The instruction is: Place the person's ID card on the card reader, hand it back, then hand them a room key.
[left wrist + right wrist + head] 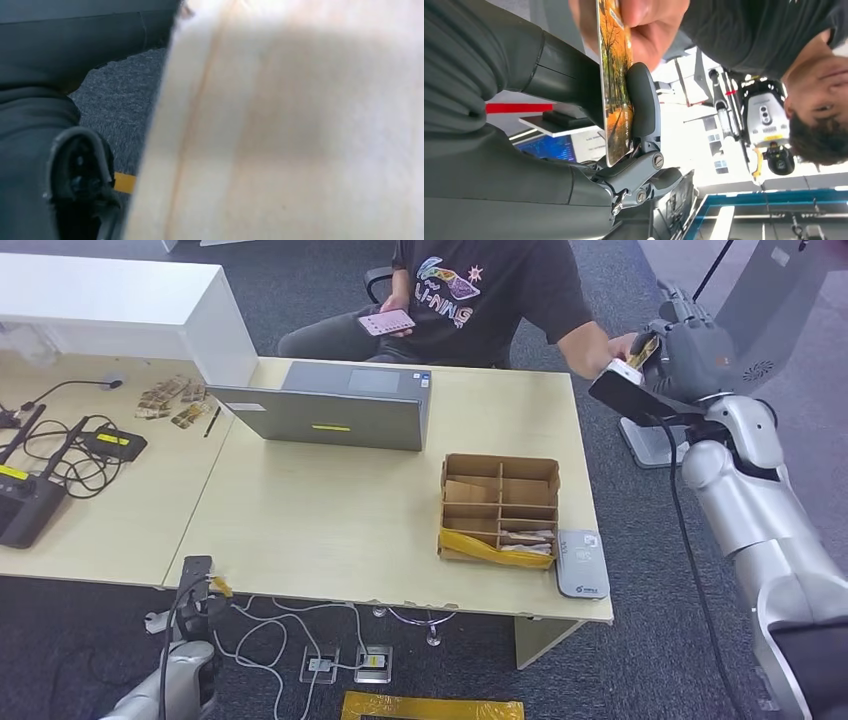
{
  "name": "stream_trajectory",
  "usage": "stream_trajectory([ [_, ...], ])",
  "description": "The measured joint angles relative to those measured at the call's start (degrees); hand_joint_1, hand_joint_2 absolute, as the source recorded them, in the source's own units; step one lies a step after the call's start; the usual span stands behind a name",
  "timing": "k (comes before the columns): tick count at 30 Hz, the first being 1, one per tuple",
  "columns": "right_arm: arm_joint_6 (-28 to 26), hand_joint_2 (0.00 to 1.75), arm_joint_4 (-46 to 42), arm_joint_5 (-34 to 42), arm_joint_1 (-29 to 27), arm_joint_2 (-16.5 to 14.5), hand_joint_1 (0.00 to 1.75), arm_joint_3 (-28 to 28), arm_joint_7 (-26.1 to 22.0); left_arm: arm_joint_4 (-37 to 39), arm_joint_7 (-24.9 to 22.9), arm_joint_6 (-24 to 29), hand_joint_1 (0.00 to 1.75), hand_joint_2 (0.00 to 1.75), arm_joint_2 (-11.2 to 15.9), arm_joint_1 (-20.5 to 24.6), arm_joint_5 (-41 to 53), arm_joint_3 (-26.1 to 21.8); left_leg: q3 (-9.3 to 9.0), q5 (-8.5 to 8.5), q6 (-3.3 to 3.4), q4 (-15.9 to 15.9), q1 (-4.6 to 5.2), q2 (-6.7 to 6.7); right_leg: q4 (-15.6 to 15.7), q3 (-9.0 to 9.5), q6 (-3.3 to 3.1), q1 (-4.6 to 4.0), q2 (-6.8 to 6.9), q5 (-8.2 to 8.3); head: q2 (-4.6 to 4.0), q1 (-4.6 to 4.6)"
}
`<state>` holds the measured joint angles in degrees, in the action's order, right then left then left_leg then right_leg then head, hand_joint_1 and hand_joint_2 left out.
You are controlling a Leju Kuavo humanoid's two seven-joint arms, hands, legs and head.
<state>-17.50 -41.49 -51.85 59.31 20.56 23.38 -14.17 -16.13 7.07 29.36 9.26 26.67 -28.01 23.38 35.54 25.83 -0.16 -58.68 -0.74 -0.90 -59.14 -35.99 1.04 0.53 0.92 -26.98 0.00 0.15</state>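
My right hand (690, 355) is raised beyond the table's far right corner and pinches an orange card (616, 85) printed with autumn trees between its thumb (644, 100) and fingers. The card (643, 350) shows as a thin sliver in the head view. The seated person's hand (644, 25) grips the same card at its other end. I cannot tell whether it is the ID card or a room key. The grey card reader (582, 563) lies at the table's front right corner. My left arm (165, 685) hangs below the front edge; its hand's state is unclear.
A cardboard box (500, 505) with compartments and several cards stands beside the reader. A grey laptop (330, 405) sits at the back middle. The person holds a phone (385, 322) in the other hand. Cables and black devices (40, 475) lie on the left table.
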Motion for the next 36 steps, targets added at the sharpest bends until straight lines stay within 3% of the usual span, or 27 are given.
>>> stream_trajectory([
  [6, 0.4, 1.75, 7.4, -3.0, 2.4, -4.9, 1.75, 1.9, 1.3, 0.0, -1.5, -0.4, 0.00, 0.00, -0.7, 0.7, 1.3, 0.3, 0.02, -0.02, 0.02, 0.0, 0.00, -0.03, 0.0, -0.03, 0.00, -0.01, 0.04, 0.00, 0.00, 0.00],
  [12, 0.9, 1.75, 11.6, -3.4, 2.9, -7.3, 1.75, 3.1, 2.0, 0.0, -1.6, -0.2, 0.00, 0.00, -0.9, 0.8, 1.6, 0.7, 0.05, -0.03, 0.02, 0.0, 0.00, -0.07, 0.1, -0.04, 0.00, -0.01, 0.07, 0.00, 0.00, 0.01],
  [13, 1.0, 1.75, 12.1, -3.4, 3.0, -7.6, 1.62, 3.3, 2.2, 0.0, -1.6, -0.2, 0.00, 0.00, -0.9, 0.8, 1.6, 0.8, 0.05, -0.03, 0.02, 0.0, 0.00, -0.07, 0.1, -0.04, 0.00, -0.01, 0.07, 0.00, 0.00, 0.01],
  [16, 1.2, 1.75, 13.4, -3.5, 3.0, -8.0, 0.31, 3.8, 2.5, 0.0, -1.9, -0.2, 0.00, 0.00, -1.0, 0.8, 1.8, 0.8, 0.05, -0.03, 0.02, 0.0, 0.00, -0.07, 0.1, -0.04, 0.01, 0.00, 0.06, 0.00, 0.00, 0.01],
  [17, 1.2, 1.75, 13.7, -3.4, 3.0, -8.0, 0.00, 3.9, 2.6, 0.0, -2.1, -0.2, 0.00, 0.00, -1.0, 0.8, 1.8, 0.9, 0.05, -0.03, 0.02, 0.0, 0.00, -0.06, 0.1, -0.04, 0.01, 0.00, 0.06, 0.01, -0.01, 0.01],
  [29, 0.4, 1.75, 15.4, 5.3, 3.0, -8.1, 0.00, 3.7, -2.2, 0.0, -2.2, 0.0, 0.00, 0.00, -1.0, 0.8, 1.6, 0.8, 0.06, -0.03, 0.03, 0.0, 0.00, -0.05, 0.1, -0.03, 0.02, 0.00, 0.05, 0.05, 0.00, 0.00],
  [36, 5.6, 1.75, 14.2, 18.9, 3.7, -8.3, 0.00, 1.0, -7.6, 0.1, -1.9, 0.5, 0.00, 0.00, -1.0, 0.8, 1.5, 0.8, 0.06, -0.04, 0.03, 0.0, 0.00, -0.05, 0.1, -0.02, 0.02, 0.00, 0.04, 0.05, 0.00, 0.01],
])
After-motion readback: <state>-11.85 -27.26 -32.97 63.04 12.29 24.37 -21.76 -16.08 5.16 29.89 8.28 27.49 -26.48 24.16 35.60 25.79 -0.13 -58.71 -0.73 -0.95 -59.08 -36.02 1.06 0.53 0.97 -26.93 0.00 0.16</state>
